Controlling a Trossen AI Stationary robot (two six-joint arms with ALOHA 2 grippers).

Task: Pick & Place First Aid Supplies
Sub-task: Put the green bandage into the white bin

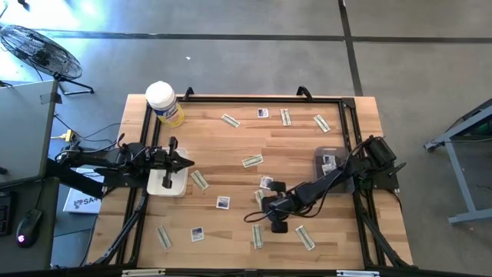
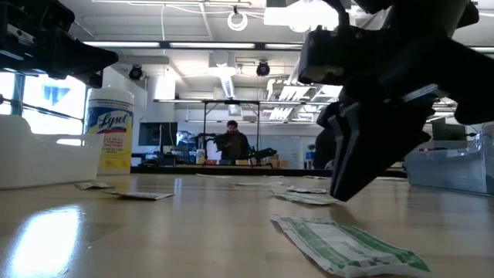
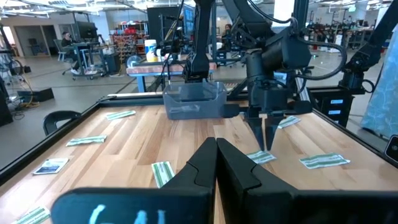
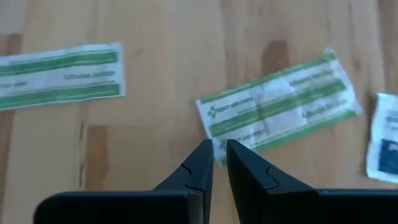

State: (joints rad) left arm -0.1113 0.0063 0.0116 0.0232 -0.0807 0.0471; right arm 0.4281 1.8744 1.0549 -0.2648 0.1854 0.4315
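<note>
The right gripper (image 4: pixel 216 163) is held low with its jaws narrowed at the corner of a green-striped strip packet (image 4: pixel 280 106) lying flat on the table (image 1: pixel 231 185). It is perhaps only touching; the thin edge could slip out.

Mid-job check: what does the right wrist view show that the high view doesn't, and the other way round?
Right wrist view only: the right tool, fingers almost together, at the edge of a green-striped strip, with its print readable; I cannot tell if it is gripped.

High view only: the whole table, the left tool shut over a white tray, the yellow canister, and a clear bin.

Both: the right tool low among scattered packets on the wood.
</note>
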